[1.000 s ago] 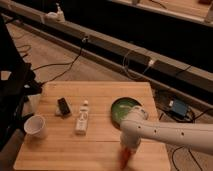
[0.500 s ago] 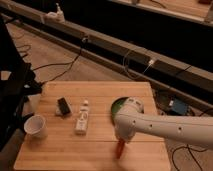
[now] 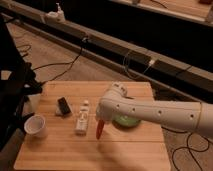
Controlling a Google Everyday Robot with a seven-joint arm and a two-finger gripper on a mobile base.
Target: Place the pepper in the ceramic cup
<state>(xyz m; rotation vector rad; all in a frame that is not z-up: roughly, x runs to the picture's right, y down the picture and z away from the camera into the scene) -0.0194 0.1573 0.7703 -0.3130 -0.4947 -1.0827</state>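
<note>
— What's in the 2 containers on the table point(image 3: 125, 152)?
— The arm point(image 3: 160, 112) hides most of the green bowl point(image 3: 128, 122). The ceramic cup point(image 3: 35, 125), near the left edge, shows its pale inside and outer wall. There's bare wood along the front.
— The pepper point(image 3: 100, 130)?
— Hanging from the gripper point(image 3: 102, 120), jaws closed on its top, just left of the bowl.

Orange-red pepper point(image 3: 100, 129), wht cup point(image 3: 35, 125), grn bowl point(image 3: 129, 121).

1 high oblique view, claw point(image 3: 102, 121) mid-frame
</note>
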